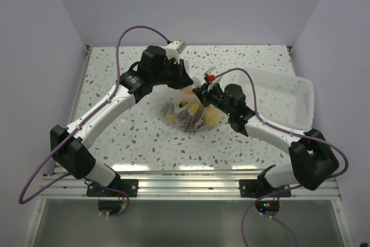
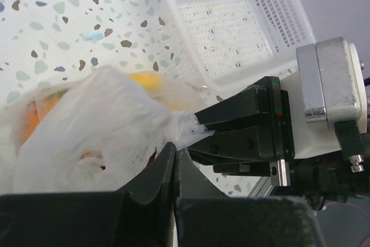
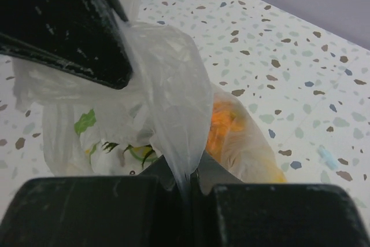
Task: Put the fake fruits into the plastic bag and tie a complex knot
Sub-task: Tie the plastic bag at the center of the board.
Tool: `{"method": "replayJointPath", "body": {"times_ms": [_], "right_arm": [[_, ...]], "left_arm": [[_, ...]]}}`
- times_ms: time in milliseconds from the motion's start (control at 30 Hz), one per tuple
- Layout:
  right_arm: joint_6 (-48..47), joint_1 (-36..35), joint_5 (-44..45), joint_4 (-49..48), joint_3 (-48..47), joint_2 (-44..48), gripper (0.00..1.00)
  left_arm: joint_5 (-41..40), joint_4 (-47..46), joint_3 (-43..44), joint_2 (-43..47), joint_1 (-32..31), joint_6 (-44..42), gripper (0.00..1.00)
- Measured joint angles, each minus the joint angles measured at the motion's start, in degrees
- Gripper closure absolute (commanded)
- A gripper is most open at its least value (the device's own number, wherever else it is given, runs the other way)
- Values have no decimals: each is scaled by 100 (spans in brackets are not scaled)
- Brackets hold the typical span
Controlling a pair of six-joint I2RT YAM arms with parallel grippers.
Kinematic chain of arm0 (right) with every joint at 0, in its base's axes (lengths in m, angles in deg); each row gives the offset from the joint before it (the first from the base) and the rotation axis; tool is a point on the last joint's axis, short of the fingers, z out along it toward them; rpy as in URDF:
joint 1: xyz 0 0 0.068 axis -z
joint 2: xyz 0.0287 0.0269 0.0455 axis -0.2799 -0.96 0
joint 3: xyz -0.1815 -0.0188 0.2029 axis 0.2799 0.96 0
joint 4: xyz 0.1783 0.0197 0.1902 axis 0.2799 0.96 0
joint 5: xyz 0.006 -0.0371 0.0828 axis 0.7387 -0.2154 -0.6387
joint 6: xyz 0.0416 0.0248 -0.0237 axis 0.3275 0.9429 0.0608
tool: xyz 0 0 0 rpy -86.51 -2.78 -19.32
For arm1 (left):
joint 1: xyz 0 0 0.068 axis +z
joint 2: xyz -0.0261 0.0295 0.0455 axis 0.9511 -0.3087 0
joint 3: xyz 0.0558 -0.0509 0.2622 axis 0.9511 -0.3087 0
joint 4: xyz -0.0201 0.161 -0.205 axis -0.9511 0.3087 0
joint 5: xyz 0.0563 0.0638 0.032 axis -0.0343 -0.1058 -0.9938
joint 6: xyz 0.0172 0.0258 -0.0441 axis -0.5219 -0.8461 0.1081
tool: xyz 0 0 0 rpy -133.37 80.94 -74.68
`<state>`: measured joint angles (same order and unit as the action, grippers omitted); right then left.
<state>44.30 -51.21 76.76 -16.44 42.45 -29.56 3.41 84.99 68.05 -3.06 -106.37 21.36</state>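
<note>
Left gripper (image 2: pixel 176 153) fingers fill the foreground, pressed together on the plastic of the bag (image 2: pixel 98 120), and right up against them the right gripper (image 2: pixel 198 135) is clenched on the bunched whitish neck (image 2: pixel 184 128), so both arms have the film pinched, tips nearly touching! Bag sits on the speckled table (image 1: pixel 144 137) between the two arms with the fruits (image 1: pixel 211 115) inside it, yellow and orange ones glowing through the film, a dark reddish one low in the middle. White slotted tray (image 1: pixel 289 93) stands on the table to the right of the bag, beyond the right arm.
</note>
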Motion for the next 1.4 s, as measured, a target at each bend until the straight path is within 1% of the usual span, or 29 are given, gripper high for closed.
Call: {"method": "replayJointPath", "body": {"times_ms": [33,67,100,133,200,233,300,367,400,433,500,600,700,867,967,1033,1100,1167,1200,1267,1300,1367,1400], "right_arm": [[-15,4,-122,20,7,28,100],[-31,11,-227,35,13,50,100],[-39,15,-332,57,13,68,100],[-48,17,-442,70,11,74,100],[-61,26,-595,205,2,81,100],[-61,35,-645,350,-2,76,100],[-57,52,-737,691,-48,63,100],[-33,63,-745,914,-114,50,100],[-20,66,-748,1012,-149,50,100],[-7,74,-748,1086,-186,52,100],[37,81,-750,1165,-236,52,100],[76,85,-750,1191,-249,52,100],[83,85,-750,1215,-249,52,100],[79,90,-748,1270,-249,74,100],[70,90,-748,1274,-249,101,100],[66,90,-750,1274,-249,118,100],[63,90,-750,1274,-249,120,100],[61,96,-750,1279,-249,120,100],[63,96,-750,1276,-249,120,100],[66,103,-750,1279,-249,120,100],[76,114,-750,1279,-249,120,100],[109,144,-748,1279,-249,120,100],[131,164,-748,1285,-249,120,100]], "left_arm": [[83,-11,15,0,9,-275,100],[188,-22,35,0,15,-551,96],[295,-31,55,0,28,-841,87],[435,-24,85,0,50,-1187,67],[861,-13,208,0,149,-1893,52],[1043,-33,278,9,216,-2109,42],[1499,-179,378,107,485,-2524,38],[1945,-251,378,332,872,-2844,32],[2092,-278,378,435,1016,-2935,30],[2253,-291,378,560,1198,-3051,26],[2455,-310,378,796,1449,-3211,23],[2677,-337,376,962,1552,-3311,13],[2824,-549,302,824,1552,-3239,9],[2999,-1178,-116,223,1554,-2802,9],[3143,-1727,-323,-127,1554,-2461,10],[3285,-2039,-345,-293,1552,-2223,13],[3469,-2492,-358,-422,1552,-1932,21],[3681,-2983,-422,-509,1539,-1602,32],[3794,-3244,-476,-544,1528,-1436,50],[4009,-3689,-605,-603,1504,-1088,70],[4098,-3853,-662,-629,1493,-973,89],[4258,-4048,-752,-656,1495,-769,100],[4312,-4094,-791,-656,1506,-734,100]]}}
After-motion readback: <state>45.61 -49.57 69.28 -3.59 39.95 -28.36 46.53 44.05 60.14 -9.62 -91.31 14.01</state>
